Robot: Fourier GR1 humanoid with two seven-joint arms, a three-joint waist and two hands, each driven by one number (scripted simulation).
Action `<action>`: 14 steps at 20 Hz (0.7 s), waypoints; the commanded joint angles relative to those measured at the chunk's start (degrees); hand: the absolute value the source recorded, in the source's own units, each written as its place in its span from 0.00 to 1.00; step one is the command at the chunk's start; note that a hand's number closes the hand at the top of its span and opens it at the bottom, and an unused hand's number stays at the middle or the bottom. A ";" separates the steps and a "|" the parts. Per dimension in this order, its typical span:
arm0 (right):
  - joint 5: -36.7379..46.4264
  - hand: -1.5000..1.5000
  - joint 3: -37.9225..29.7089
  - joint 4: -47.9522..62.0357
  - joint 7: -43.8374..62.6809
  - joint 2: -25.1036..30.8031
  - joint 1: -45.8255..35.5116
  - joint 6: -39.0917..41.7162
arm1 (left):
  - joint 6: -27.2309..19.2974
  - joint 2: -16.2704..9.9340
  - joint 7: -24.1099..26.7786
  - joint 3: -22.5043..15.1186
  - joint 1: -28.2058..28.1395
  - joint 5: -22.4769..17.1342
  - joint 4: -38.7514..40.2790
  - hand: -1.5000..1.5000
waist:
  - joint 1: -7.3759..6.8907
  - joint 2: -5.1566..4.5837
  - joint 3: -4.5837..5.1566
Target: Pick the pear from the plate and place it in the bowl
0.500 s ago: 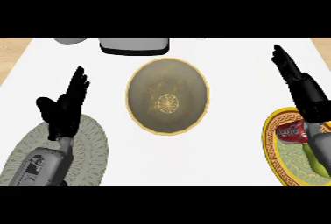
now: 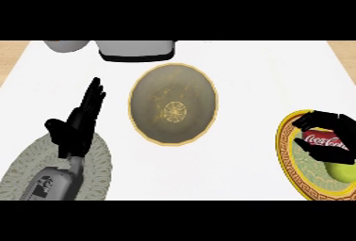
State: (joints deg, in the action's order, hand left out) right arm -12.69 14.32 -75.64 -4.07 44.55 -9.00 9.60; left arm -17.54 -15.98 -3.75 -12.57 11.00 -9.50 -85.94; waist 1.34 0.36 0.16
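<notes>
- We find the pear at the right edge of the view, lying on the gold-rimmed plate, with only part of its yellow-green body showing.
- We judge it light, rigid and smooth-skinned, so it could roll or slip out of a shallow pinch; taking it round its widest part, fingers on one side and thumb on the other, looks the safest hold.
- A red cola can lies on its side on the same plate, just beside the pear; we would expect it to crowd the approach.
- Our right hand is over that plate, fingers curled down above the can; we cannot tell whether they actually grip the can or only hover, and they are not on the pear.
- The bowl, olive with a gold rim, sits in the middle of the white table, well apart from the plate, with nothing in it.
- Our left hand rests at the left, fingers straight and pointing up, above a grey patterned plate; it holds nothing.
</notes>
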 commanded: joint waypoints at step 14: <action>-12.97 0.00 -21.93 -14.21 10.56 14.17 10.57 3.02 | 3.43 1.72 -0.85 -1.08 -2.67 1.17 -3.00 0.50 | -1.07 -0.24 -0.06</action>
State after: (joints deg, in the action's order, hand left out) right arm -25.08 -5.01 -87.09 -1.86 53.30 3.19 12.22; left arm -15.12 -14.33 -3.77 -13.59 8.59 -8.16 -88.59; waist 0.54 0.17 0.09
